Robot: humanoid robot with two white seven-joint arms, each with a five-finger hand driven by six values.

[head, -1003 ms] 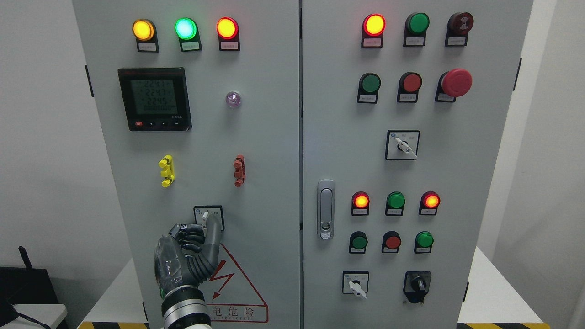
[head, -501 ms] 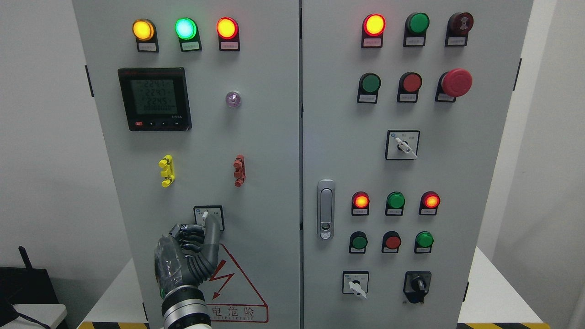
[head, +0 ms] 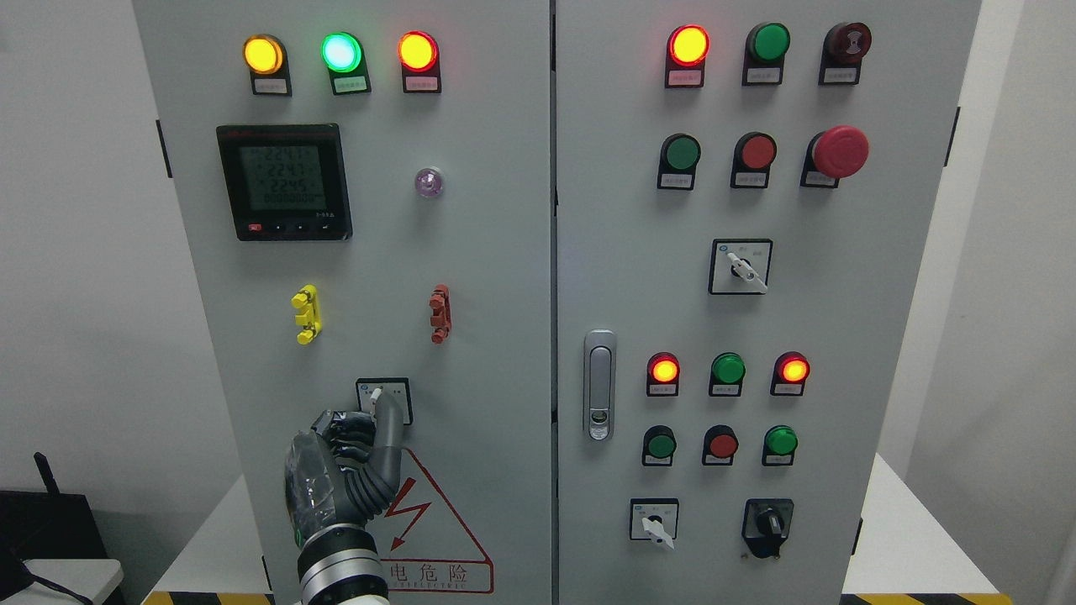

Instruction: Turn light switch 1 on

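The light switch is a small rotary selector in a black-framed square low on the cabinet's left door. Its white lever pokes up and leans slightly left. My left hand rises from the bottom edge just below it. Most fingers are curled into the palm, and one long finger stretches up over the switch plate, lying against the lever's right side. The switch's lower half is hidden behind that finger. My right arm does not show.
Above the switch are a yellow clip, a red clip, a digital meter and three lit lamps. The right door carries a handle, push buttons, an emergency stop and more selector switches.
The stretched finger has crept a little up and left across the switch plate, and less of the white lever shows beside it. The rest of the arm stays in place.
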